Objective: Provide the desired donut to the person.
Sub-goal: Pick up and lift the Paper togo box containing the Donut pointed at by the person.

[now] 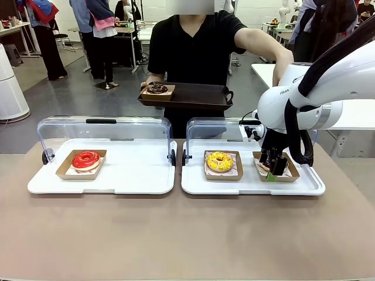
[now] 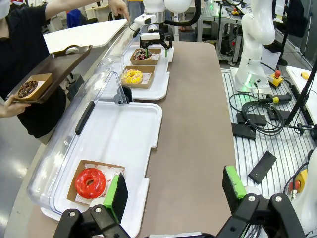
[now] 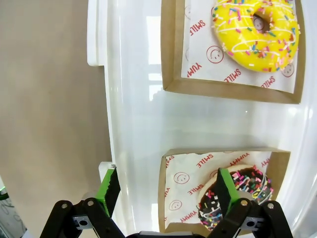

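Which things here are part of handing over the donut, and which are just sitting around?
In the job: right gripper, open over the chocolate sprinkled donut; the person holding a brown tray with one dark donut.
Just there, likely: red donut; yellow donut; left gripper, open; cables beside the table.

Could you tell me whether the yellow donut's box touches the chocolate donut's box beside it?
Apart: the right wrist view shows bare white tray between yellow donut's box and chocolate donut's box.

Person holds a dark tray bearing, seemingly, a chocolate donut.
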Robot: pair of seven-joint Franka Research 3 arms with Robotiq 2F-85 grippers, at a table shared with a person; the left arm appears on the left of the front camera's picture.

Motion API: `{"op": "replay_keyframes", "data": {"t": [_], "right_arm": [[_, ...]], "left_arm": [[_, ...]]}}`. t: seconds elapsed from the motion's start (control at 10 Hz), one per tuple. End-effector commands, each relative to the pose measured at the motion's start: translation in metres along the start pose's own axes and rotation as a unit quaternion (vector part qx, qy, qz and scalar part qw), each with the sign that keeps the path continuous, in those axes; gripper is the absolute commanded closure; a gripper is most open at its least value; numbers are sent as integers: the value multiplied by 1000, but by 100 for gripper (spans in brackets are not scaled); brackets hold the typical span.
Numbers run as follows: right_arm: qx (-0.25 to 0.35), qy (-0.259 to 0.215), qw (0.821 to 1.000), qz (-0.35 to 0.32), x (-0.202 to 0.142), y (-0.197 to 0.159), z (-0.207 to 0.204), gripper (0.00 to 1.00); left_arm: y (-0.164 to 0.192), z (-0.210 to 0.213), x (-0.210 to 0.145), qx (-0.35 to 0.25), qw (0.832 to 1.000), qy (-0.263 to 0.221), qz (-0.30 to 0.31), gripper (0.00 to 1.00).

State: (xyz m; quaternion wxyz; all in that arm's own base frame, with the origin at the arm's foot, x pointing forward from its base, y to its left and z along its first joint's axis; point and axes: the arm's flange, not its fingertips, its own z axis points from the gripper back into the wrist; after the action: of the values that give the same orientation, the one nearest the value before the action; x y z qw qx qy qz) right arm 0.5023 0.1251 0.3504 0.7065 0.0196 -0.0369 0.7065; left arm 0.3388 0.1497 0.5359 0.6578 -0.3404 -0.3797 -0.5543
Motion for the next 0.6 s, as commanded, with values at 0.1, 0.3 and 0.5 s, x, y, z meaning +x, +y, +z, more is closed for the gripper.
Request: {"op": "replay_keyframes", "data": {"t": [0.1, 0.3, 0.5], "right_arm": [[-10, 8, 1000, 10, -6, -3, -16, 0], [-3, 4, 1000, 8, -7, -5, -24, 0], [2, 1, 1000, 10, -7, -6, -30, 0]], "left_arm": [[0, 1, 2, 0, 1000, -3, 4, 0], [0, 1, 2, 0, 1000, -3, 4, 0], [0, 1, 2, 0, 1000, -3, 4, 0]]}}
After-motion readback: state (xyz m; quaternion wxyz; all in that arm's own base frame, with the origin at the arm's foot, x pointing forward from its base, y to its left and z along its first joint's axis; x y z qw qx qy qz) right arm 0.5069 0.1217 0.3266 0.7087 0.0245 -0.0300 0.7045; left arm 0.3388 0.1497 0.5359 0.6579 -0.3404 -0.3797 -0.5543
